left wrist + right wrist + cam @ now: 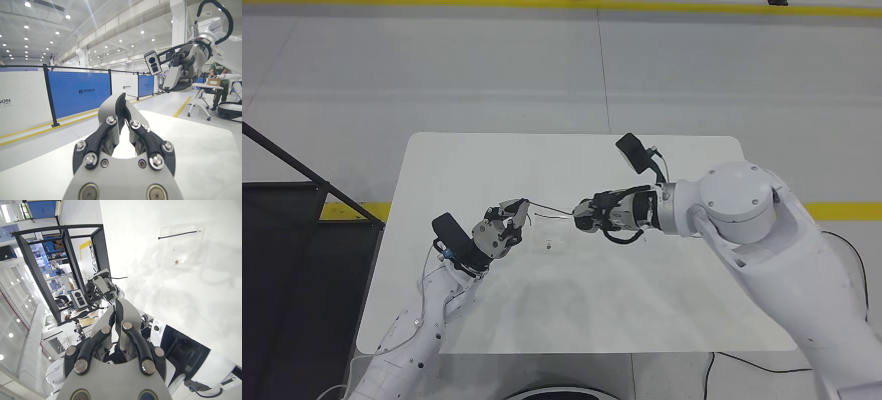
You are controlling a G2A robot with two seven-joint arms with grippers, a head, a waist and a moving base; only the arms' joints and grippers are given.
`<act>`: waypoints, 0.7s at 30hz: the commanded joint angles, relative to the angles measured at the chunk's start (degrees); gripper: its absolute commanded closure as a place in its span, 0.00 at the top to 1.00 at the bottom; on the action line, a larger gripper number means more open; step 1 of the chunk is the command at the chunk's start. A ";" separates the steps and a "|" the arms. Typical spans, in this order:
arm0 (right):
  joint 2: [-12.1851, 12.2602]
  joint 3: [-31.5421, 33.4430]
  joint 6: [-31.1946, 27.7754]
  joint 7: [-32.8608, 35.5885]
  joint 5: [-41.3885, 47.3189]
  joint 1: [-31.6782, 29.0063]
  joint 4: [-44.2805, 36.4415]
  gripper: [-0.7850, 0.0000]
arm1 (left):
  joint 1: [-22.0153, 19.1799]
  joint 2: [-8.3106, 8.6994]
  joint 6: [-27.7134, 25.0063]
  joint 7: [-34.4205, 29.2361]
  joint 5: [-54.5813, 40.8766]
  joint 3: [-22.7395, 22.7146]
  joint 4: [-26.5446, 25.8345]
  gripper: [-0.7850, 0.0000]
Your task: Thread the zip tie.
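Top view: the left gripper [516,210] clamps the zip tie [548,209] above the table [642,300], its long tail pointing at the right gripper [579,215], tip just short of those fingers, which are pressed together, whether on anything I cannot tell

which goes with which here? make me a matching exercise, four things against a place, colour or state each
Things:
1. left gripper
2. spare zip tie
3. clear tray
4. table

Place, colour or state:
a. transparent, flat on the table
b. shut on the held zip tie
c. lying across the clear tray
d. white, with rounded corners

Pairs: 1-b, 2-c, 3-a, 4-d
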 commanded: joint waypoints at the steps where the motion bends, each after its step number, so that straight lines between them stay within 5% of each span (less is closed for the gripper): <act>1: -0.06 -0.16 -0.24 -0.26 0.11 -0.02 0.00 0.00 | 0.00 0.00 0.00 0.00 0.00 0.00 0.00 0.00; 21: 0.02 -0.14 -0.86 -0.55 0.36 -0.33 -0.01 0.00 | 0.00 0.00 0.00 0.00 0.00 0.00 0.00 0.00</act>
